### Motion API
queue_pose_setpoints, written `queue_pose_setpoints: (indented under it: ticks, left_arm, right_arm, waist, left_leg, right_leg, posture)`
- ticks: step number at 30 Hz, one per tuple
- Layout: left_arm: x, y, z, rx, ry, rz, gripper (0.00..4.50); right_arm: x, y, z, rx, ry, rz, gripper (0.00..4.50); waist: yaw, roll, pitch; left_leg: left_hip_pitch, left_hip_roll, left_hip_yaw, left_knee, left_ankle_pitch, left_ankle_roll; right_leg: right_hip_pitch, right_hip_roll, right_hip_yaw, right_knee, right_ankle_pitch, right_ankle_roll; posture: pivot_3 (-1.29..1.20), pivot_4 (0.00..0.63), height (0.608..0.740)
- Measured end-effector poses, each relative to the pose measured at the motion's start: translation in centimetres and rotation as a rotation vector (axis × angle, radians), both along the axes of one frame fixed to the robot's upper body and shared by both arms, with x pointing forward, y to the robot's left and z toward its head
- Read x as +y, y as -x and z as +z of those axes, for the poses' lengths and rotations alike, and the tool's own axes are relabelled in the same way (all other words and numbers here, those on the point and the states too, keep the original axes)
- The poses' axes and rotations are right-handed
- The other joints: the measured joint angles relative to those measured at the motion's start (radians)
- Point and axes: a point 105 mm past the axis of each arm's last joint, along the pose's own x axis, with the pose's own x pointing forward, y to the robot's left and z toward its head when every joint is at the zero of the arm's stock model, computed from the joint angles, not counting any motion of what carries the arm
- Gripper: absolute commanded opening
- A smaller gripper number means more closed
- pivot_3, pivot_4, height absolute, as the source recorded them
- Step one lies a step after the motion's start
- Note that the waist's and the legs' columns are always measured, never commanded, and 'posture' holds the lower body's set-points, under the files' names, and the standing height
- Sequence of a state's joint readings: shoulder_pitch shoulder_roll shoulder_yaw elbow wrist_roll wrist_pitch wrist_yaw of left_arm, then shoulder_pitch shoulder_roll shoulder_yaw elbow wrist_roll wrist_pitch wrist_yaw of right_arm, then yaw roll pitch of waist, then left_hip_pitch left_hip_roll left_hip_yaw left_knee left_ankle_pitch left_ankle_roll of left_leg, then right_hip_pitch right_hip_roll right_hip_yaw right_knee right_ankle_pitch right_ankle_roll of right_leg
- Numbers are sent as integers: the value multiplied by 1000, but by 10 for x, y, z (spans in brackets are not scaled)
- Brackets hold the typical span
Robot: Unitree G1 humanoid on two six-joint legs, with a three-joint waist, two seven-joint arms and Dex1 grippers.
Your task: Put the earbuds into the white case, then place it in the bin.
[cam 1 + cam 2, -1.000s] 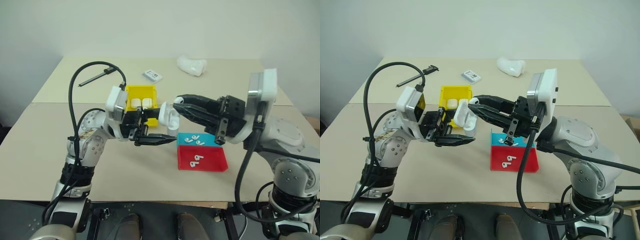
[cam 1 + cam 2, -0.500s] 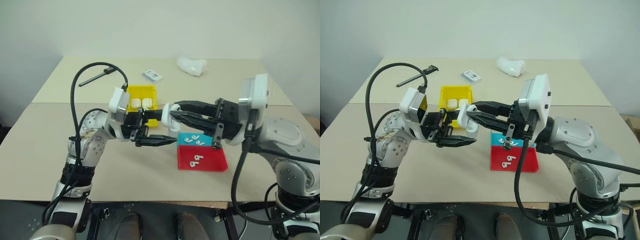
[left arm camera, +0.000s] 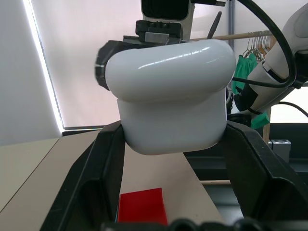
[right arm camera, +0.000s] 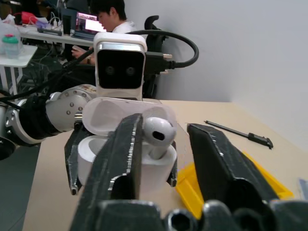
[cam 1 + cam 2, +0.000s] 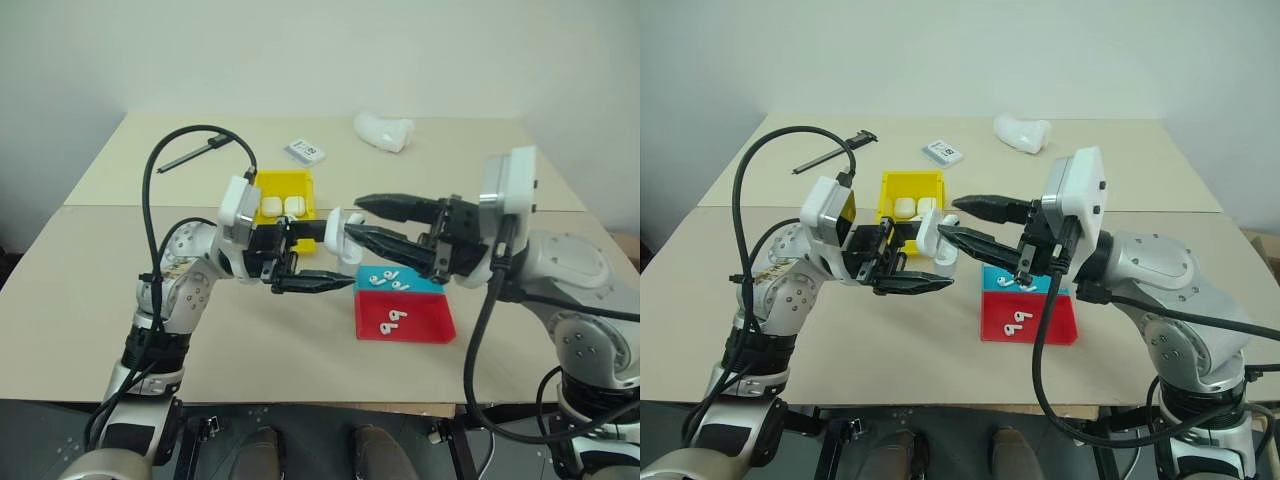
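Above the beige table (image 5: 250,340), the left gripper (image 5: 330,255) clamps the white case (image 5: 341,233), lid up, with 1 earbud (image 4: 159,131) seated. Right gripper (image 5: 365,218) fingers are spread apart around it. Beyond sits the yellow bin (image 5: 281,183).

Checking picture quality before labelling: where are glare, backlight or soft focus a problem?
Left wrist view: bright window backlight, glare streak on the white case. Right wrist view: near fingers soft, earbud clear. Left eye view: even light, yellow bin crisp.
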State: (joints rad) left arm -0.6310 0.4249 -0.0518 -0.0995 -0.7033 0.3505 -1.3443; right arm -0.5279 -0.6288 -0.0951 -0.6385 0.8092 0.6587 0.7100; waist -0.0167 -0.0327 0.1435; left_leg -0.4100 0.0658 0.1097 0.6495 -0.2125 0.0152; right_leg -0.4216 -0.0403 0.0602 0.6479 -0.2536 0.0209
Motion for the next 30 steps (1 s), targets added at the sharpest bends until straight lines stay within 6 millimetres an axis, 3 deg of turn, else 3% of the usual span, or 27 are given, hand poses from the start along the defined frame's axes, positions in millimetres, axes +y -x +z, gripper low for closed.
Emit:
queue_pose_setpoints:
  ticks: [2,11,16,20,23,27,30]
  left_arm:
    - [0,0,0,0,0,-1,2724]
    - [2,-2,3,-5,17,18,2724]
    - [8,-5,9,-23,46,58,2724]
    - [10,-5,11,-30,53,74,2724]
    - [11,-5,12,-39,58,82,2724]
    - [13,-3,12,-47,69,106,2724]
    - [15,-1,10,-45,66,121,2724]
  right_arm:
    - [-2,-1,1,-1,-5,-9,3602]
    - [-6,-5,2,9,-20,-26,3602]
    - [-40,-32,4,41,25,-160,3602]
    - [-58,-60,-6,-18,295,-225,3602]
    - [-60,-83,-31,-79,566,-208,3602]
    - [-55,-112,-63,-176,938,-54,3602]
    - [-55,-123,-77,-225,1128,63,2992]
  waist:
    - [0,0,0]
    - [0,0,0]
    - [2,0,0]
    - [-5,0,0]
    - [-10,0,0]
    - [-25,1,1]
    - [-26,1,1]
  left_leg:
    - [0,0,0,0,0,0]
    - [0,0,0,0,0,0]
    - [0,0,1,0,0,0]
    - [1,0,2,0,0,0]
    - [1,0,3,-1,0,0]
    - [0,0,4,-1,0,0]
    - [0,0,4,-1,0,0]
  right_leg:
    - [0,0,0,0,0,0]
    - [0,0,0,0,0,0]
    - [0,0,0,-1,0,0]
    - [-1,0,1,-1,0,0]
    - [-1,1,1,-1,0,0]
    - [-2,1,2,-1,0,0]
    - [-2,1,2,-1,0,0]
  posture:
    - [0,150,740]
    - [0,150,740]
    - [0,150,740]
    - [0,150,740]
    - [0,150,740]
    - [0,150,740]
    - [0,150,740]
